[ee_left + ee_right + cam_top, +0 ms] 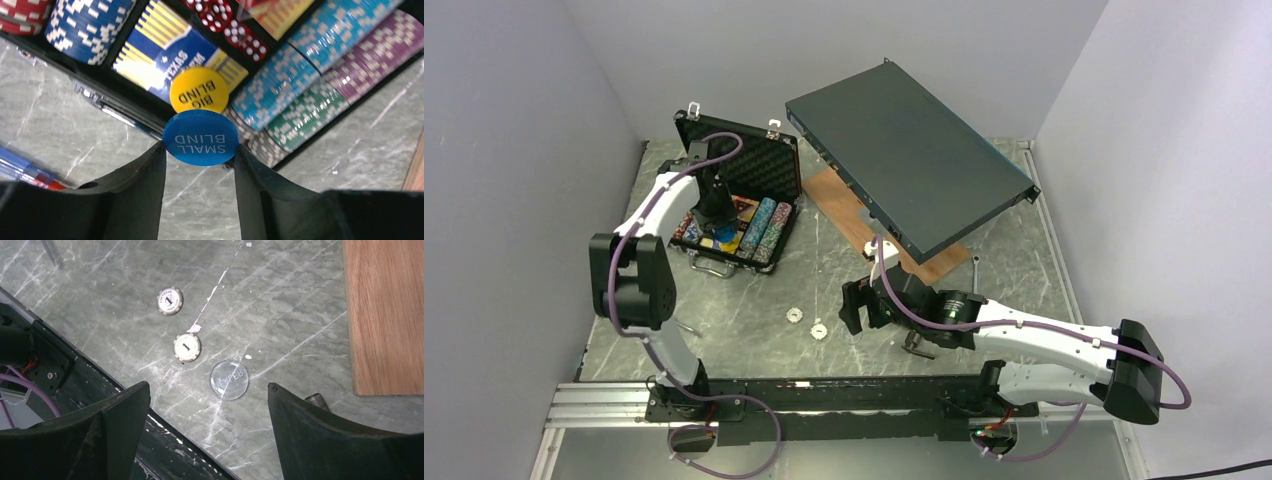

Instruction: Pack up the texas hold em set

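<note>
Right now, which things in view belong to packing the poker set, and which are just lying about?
Belongs: black briefcase, blue Small Blind disc in the left gripper, yellow Big Blind disc, two white chips, clear disc.
Lying about: dark-grey metal box, wooden board.

From my console the table top [280, 300] reads as grey-green marbled stone, smooth with a dull sheen. At one o'clock on it the big box [909, 165] looks like dark painted metal with a satin finish. The board [385, 315] by it is bare matt wood with straight grain. At eleven o'clock the case lid carries black egg-crate foam [759, 160]. The blue disc [200, 137] and yellow disc [199, 90] are glossy plastic, and the red dice [227, 22] are translucent and shiny. The clear disc [229, 380] is see-through plastic. The fingers [135, 195] of the left gripper [200, 152] look matt black and slightly grainy.
</note>
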Controlling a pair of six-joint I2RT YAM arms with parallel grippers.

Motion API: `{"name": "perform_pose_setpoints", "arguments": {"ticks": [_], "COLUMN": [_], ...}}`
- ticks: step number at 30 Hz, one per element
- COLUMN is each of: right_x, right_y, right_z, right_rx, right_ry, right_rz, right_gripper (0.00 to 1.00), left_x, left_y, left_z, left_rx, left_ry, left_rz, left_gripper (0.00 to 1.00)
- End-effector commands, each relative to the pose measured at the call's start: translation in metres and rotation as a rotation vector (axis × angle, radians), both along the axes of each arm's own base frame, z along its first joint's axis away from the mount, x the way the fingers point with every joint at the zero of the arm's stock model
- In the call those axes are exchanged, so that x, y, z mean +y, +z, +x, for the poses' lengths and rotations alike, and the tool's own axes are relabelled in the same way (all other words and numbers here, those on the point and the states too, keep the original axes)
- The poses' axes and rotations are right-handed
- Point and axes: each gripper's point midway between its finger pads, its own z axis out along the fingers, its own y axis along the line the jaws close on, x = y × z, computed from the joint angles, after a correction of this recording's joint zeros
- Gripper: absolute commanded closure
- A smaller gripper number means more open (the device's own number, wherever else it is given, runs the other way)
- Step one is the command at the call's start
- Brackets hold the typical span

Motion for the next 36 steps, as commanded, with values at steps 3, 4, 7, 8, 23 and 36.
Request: {"name": "perform_pose_setpoints", "arguments": {"ticks": [3, 4, 7, 8, 23, 36], "right_x": [0.006, 0.006, 0.007, 0.007, 0.009, 0.011], "right_y": [0.022, 0.022, 0.022, 0.021, 0.012, 0.010], "right_z": [0.011, 0.011, 0.012, 0.012, 0.009, 0.008], "right_rx": [-0.040, -0.040, -0.036, -0.037, -0.011, 0.000], "right_ry": [-0.026, -0.025, -0.022, -0.022, -0.022, -0.022], "right_rz": [0.040, 0.040, 0.036, 0.034, 0.059, 0.065], "right_gripper": [0.11, 0.11, 0.11, 0.11, 0.12, 0.12], "left_x": [0.010, 0.012, 0.015, 0.015, 0.007, 0.006], "left_y": [-0.010, -0.014, -0.025, -0.029, -0.041, -0.043], "left_z": [0.022, 0.025, 0.028, 0.029, 0.027, 0.018], "left_rx": [0.024, 0.028, 0.034, 0.040, 0.054, 0.089], "left_ry": [0.002, 0.009, 0.020, 0.023, 0.002, -0.007], "left_rz": [-0.027, -0.030, -0.055, -0.066, -0.112, -0.098], "left_gripper": [0.67, 0.67, 0.67, 0.67, 0.61, 0.53]}}
